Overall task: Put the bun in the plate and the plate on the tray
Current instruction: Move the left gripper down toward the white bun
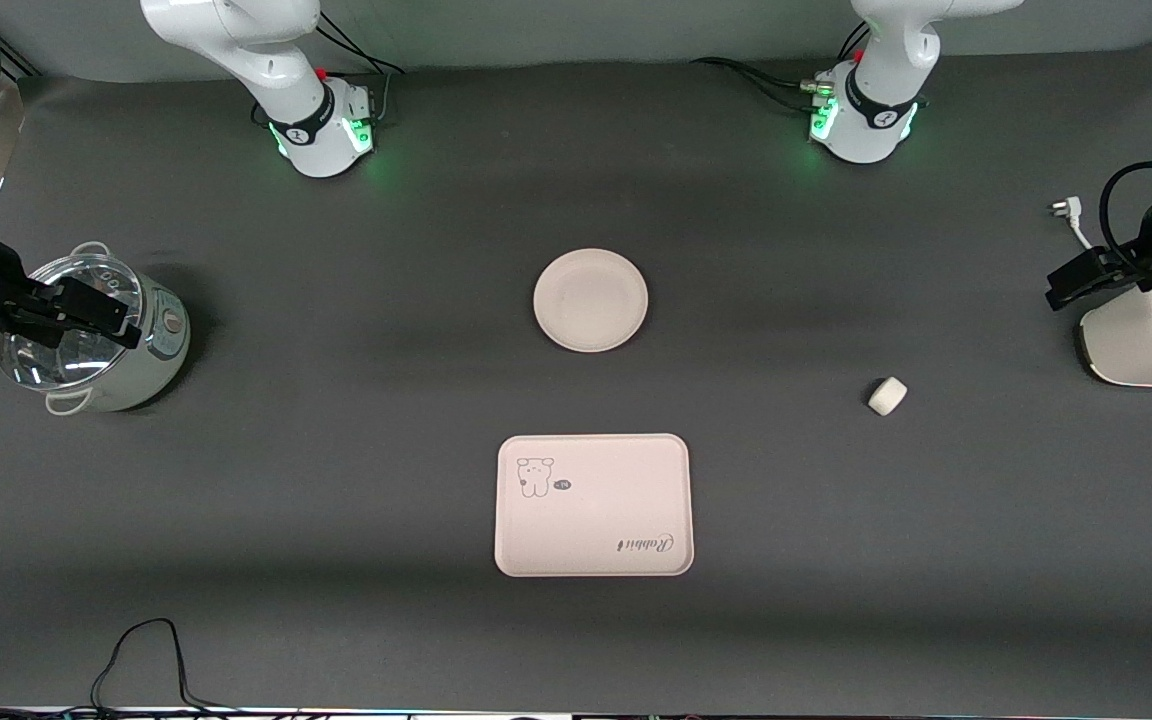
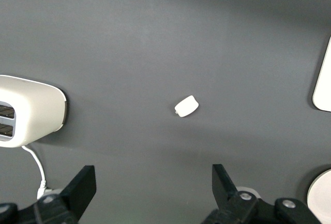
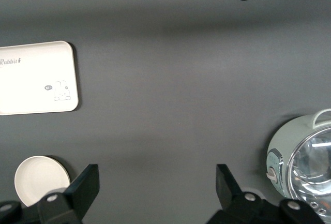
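The small off-white bun (image 1: 887, 396) (image 2: 186, 105) lies alone on the dark mat, toward the left arm's end. In the middle sits the round cream plate (image 1: 591, 300) (image 3: 40, 180) (image 2: 321, 197), with nothing on it. The rectangular cream tray (image 1: 593, 505) (image 3: 36, 77) (image 2: 324, 79) with the "Rabbit" print lies nearer to the front camera than the plate, and it is bare. My left gripper (image 1: 1061, 285) (image 2: 153, 175) hangs open over the toaster's edge, apart from the bun. My right gripper (image 1: 111, 318) (image 3: 157, 175) hangs open over the pot. Neither holds anything.
A pale green cooking pot (image 1: 131, 355) (image 3: 302, 157) with a glass lid stands at the right arm's end. A white toaster (image 1: 1146, 345) (image 2: 31, 107) with its cord stands at the left arm's end. A black cable (image 1: 141, 655) loops near the front edge.
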